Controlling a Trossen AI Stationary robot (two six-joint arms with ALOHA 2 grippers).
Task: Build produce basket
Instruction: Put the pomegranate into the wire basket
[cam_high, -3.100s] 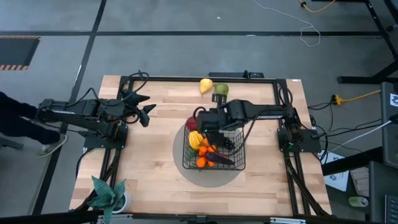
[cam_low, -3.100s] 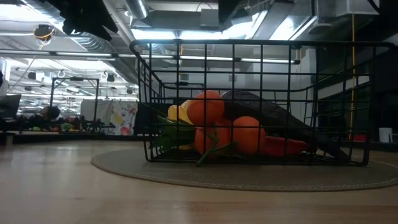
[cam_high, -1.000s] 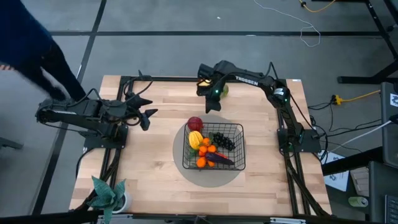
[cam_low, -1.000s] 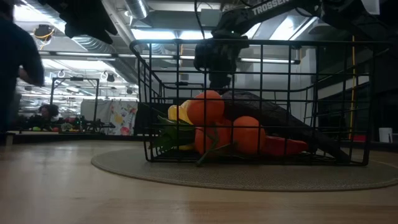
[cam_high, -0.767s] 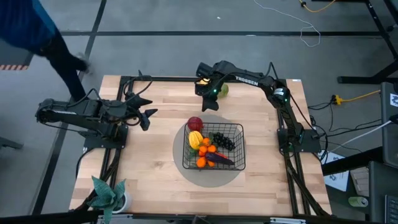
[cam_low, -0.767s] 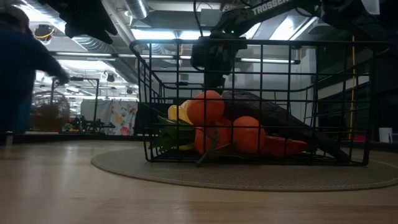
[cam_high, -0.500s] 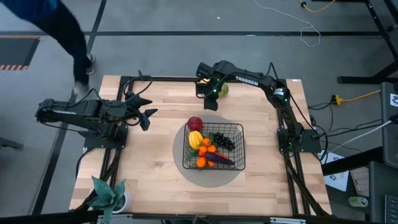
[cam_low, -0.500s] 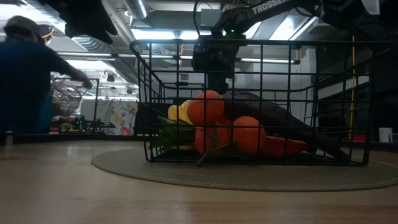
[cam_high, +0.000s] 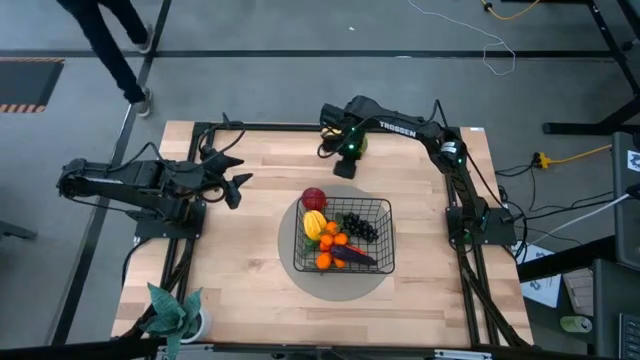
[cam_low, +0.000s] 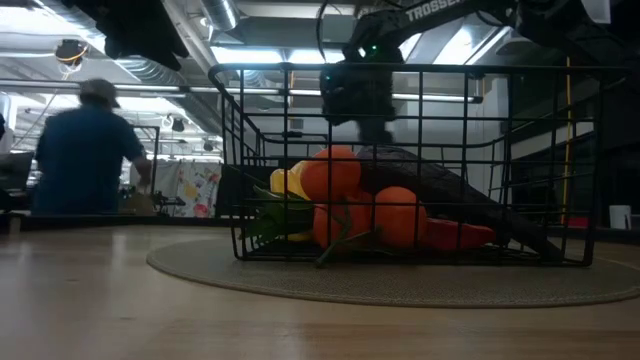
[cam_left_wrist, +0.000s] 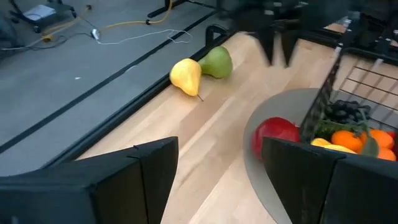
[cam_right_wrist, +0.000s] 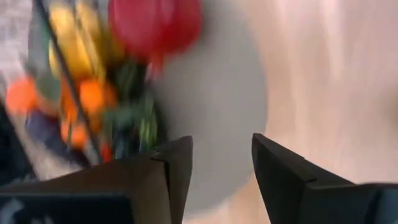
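The black wire basket (cam_high: 386, 262) stands on a round grey mat (cam_high: 340, 290) and holds oranges (cam_high: 328, 240), dark grapes (cam_high: 358, 226), a yellow ridged fruit (cam_high: 314, 222) and an eggplant (cam_high: 358, 257). A red apple (cam_high: 314, 198) rests on the mat just outside the basket's far left corner. A yellow pear (cam_left_wrist: 186, 76) and a green fruit (cam_left_wrist: 216, 62) lie on the wood by the far edge. My right gripper (cam_high: 344, 167) hangs open beside them, fingers pointing down, nothing between them (cam_right_wrist: 217, 163). My left gripper (cam_high: 238, 185) waits open at the table's left.
A green potted plant (cam_high: 175, 312) stands at the near left corner. Black arm frames run along both sides of the table. A person (cam_low: 88, 150) walks beyond the table's far left corner. Bare wood lies left of and in front of the mat.
My right gripper has stayed over the far edge by the pear and green fruit, coming down lower. The fruit has not moved. A person has walked past beyond the far left corner.
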